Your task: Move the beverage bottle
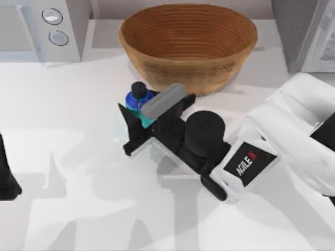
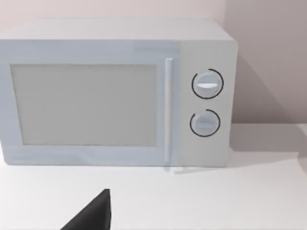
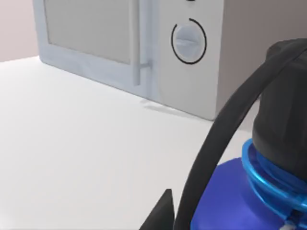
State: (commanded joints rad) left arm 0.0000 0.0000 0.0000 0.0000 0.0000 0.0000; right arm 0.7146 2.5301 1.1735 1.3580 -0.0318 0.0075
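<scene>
My right tool (image 1: 137, 123) is around the bottle (image 1: 139, 100), grip state unclear; I am grasping, next I must lift straight.

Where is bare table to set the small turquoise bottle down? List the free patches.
Free: the white table between the parked left gripper and the right gripper, and below the grey microwave. Crowded: around the black-capped turquoise beverage bottle, tight against the woven brown basket.

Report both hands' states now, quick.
Left hand: parked at the table's left edge; cannot be told.
Right hand: at the bottle in front of the basket, fingers around its body; whether it grips cannot be told.
</scene>
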